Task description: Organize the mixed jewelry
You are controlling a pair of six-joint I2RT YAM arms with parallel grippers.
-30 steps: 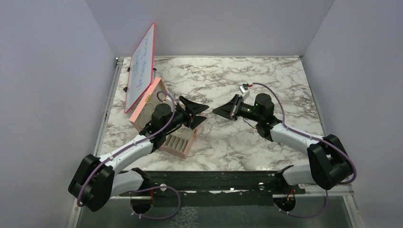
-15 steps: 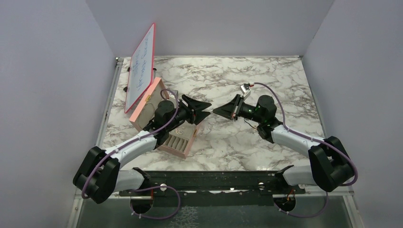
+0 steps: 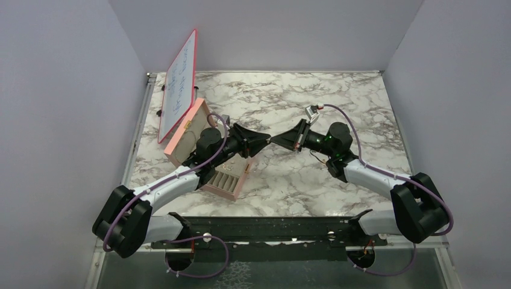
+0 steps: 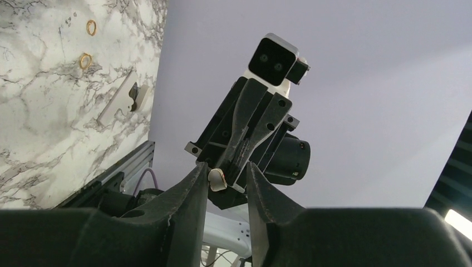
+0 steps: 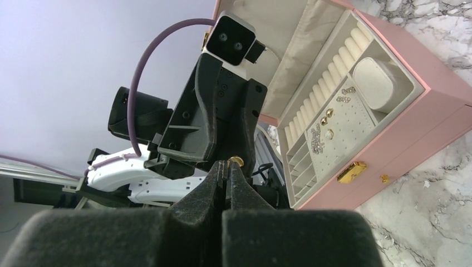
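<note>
Narrowly parted, the left claw should pinch the stud squarely before the right claw, clamping it, releases.

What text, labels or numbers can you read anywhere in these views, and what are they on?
Red-framed whiteboard: several lines of blue handwriting, too small and slanted to read.
Pink jewelry box: no lettering visible, only a plain gold clasp.
Stud held by the right gripper: no marking visible.
Nothing else carries readable text.
</note>
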